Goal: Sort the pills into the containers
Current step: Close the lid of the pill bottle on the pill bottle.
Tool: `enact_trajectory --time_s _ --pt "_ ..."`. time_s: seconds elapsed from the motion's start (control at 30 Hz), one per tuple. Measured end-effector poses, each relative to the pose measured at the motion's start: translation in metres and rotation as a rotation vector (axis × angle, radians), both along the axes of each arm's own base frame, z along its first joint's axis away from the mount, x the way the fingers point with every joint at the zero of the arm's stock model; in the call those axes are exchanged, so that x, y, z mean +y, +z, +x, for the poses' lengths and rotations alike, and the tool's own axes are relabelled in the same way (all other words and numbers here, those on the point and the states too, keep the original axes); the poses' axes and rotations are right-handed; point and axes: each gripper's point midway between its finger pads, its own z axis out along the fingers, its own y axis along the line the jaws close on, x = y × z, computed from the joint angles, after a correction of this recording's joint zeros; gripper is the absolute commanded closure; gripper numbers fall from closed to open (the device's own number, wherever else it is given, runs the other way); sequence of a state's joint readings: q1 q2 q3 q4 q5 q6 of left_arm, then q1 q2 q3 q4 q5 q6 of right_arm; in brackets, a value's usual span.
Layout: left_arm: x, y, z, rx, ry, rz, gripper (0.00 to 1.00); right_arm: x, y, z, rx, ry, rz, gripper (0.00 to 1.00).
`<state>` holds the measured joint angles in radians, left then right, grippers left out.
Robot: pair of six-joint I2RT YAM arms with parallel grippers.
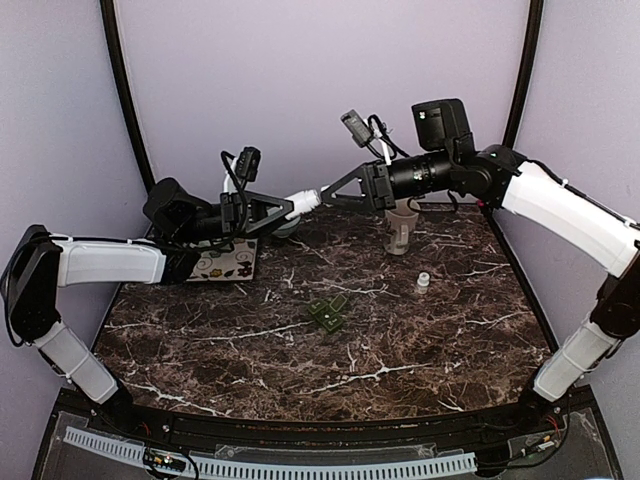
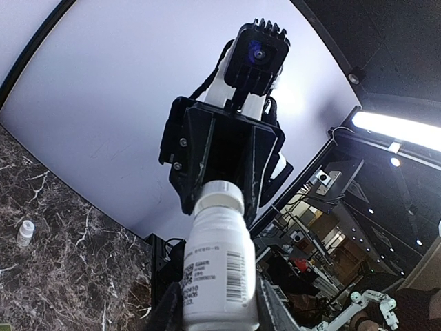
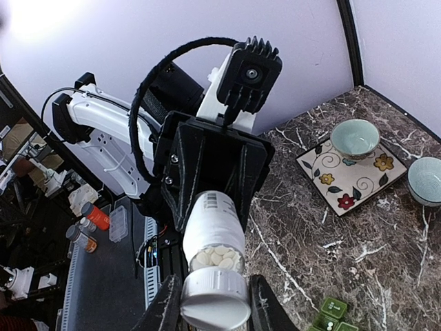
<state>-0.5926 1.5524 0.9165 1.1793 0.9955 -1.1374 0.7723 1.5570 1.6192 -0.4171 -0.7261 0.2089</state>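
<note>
Containers (image 1: 328, 313), a dark green strip of compartments, lay near the middle of the counter (image 1: 200, 340). The right wrist view caught only their corner at its bottom edge. Toward 12 o'clock, off the counter, a white pill bottle (image 1: 308, 199) hung level between the arms. The left end effector (image 2: 220, 314) was partly closed on its labelled body and the right end effector (image 3: 215, 310) on its cap. White pills (image 3: 215, 258) inside showed only in the right wrist view. A small vial (image 1: 423, 282) stood at 2 o'clock of the containers.
</note>
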Motion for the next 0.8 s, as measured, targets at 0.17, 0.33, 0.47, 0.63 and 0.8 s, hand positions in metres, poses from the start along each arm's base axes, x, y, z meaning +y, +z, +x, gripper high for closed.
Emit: enact_trajectory --time_s 0.17,0.33,0.47,0.63,0.8 --pt "-0.002 0.0029 0.0015 -0.009 -0.008 -0.002 1.0 0.0028 -0.0042 0.001 0.009 0.01 -0.005 1.0" --pt "-0.0029 0.0036 0.0027 -0.011 -0.013 -0.001 1.0 0.0043 -0.0066 0.0015 0.014 0.015 -0.007 1.0" --pt "-0.0038 0.0017 0.0034 -0.006 -0.015 0.002 1.0 0.0043 -0.0057 0.0011 0.013 0.018 -0.005 1.0" --pt "-0.0046 -0.0007 0.0042 0.003 -0.018 0.006 1.0 0.0044 -0.0053 0.0012 0.012 0.017 -0.004 1.0" --pt "-0.0045 0.0001 0.0038 0.004 -0.023 0.0 1.0 0.0045 -0.0025 0.0013 0.008 0.018 0.001 1.0"
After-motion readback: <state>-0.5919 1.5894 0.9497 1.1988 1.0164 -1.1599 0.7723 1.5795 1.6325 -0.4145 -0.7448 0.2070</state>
